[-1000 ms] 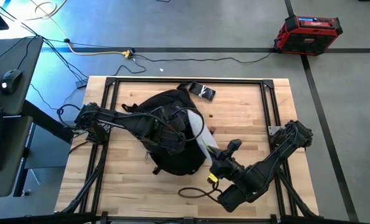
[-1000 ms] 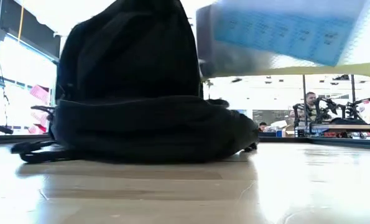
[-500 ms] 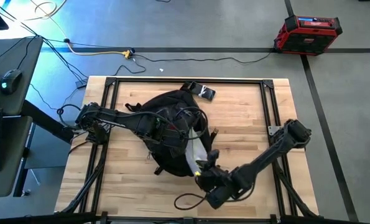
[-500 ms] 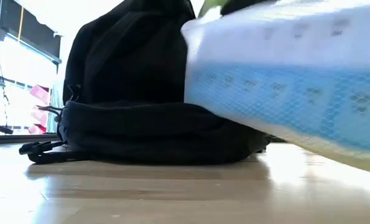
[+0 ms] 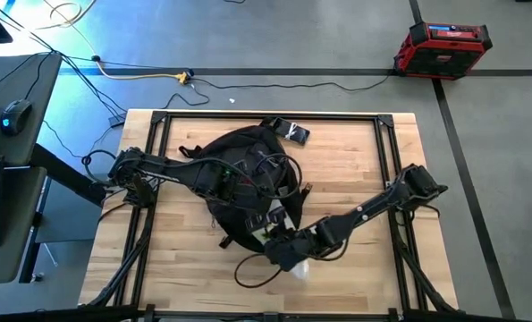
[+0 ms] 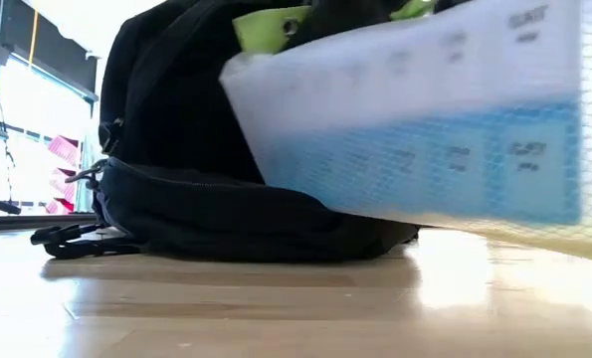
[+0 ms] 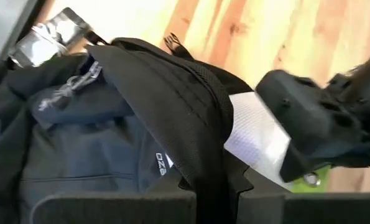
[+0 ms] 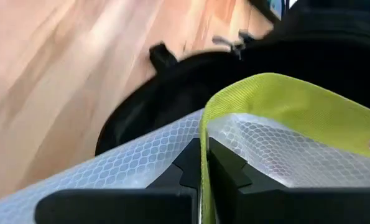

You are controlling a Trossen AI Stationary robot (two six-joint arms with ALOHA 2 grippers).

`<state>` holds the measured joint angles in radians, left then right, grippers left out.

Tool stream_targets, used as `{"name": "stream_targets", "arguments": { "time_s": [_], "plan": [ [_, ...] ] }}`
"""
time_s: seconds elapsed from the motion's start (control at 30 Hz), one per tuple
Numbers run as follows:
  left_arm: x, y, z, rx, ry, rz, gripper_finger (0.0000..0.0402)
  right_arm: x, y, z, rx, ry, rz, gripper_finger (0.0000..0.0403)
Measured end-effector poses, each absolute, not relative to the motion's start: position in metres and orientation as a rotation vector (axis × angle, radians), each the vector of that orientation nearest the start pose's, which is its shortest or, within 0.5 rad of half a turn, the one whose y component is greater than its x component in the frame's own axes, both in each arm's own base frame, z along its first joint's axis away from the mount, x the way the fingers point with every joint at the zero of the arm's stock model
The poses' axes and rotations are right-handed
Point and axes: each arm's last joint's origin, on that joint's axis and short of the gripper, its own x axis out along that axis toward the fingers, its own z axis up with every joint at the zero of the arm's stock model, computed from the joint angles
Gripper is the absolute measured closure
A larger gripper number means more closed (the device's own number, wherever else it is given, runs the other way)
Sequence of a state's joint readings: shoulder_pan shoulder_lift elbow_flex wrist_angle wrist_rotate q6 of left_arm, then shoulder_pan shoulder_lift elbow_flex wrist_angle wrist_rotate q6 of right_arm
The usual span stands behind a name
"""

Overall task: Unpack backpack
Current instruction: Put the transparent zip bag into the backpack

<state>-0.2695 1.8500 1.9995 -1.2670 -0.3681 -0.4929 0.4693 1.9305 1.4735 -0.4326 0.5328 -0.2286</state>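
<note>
From above, we see the backpack (image 5: 248,183) lying near the middle of the wooden table (image 5: 355,170), a little toward the left arm's side, with its black straps spread out around it. Our left gripper (image 5: 239,190) sits on top of the bag, fingers pinched together on a fold of its black fabric. Our right gripper (image 5: 282,250) reaches in low at the front edge of the bag, clamped on a mesh pouch (image 5: 288,234) that shows white beside the dark fabric. A small dark object with a white cord around it lies on the table just beyond the bag, and a red and black case (image 5: 442,46) stands on the floor well apart from the table. In the low view, the backpack (image 6: 176,149) rests on the table as a rounded black mass, and the pouch (image 6: 425,129), translucent white with a blue band and a yellow-green edge, fills the foreground in front of it. Through the left wrist camera we see a black flap of the backpack (image 7: 166,106) running down between that arm's fingers, with the white pouch (image 7: 256,134) and the other arm close behind. Through the right wrist camera, the pouch's yellow-green border (image 8: 284,102) is squeezed between the closed fingers (image 8: 225,165), with the backpack (image 8: 296,56) just beyond.
</note>
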Motion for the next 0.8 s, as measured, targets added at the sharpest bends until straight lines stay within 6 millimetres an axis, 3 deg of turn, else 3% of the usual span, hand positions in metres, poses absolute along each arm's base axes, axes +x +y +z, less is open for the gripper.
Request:
{"name": "stream_targets", "arguments": {
  "time_s": [0.23,0.37,0.57,0.8],
  "plan": [
    [0.351,-0.090,0.365,-0.145,1.089,0.303,0.0402,0.395,0.165,0.217,-0.562,0.752,0.028,0.0403],
    [0.349,-0.092,0.363,-0.154,1.112,0.302,0.0402,0.404,0.162,0.206,-0.515,0.753,0.110,0.0389],
    [0.345,-0.096,0.362,-0.146,1.143,0.296,0.0402,0.410,0.168,0.194,-0.565,0.722,0.175,0.0295],
    [0.341,-0.101,0.361,-0.147,1.159,0.301,0.0402,0.399,0.185,0.214,-0.664,0.642,0.056,0.0200]
  ]
}}
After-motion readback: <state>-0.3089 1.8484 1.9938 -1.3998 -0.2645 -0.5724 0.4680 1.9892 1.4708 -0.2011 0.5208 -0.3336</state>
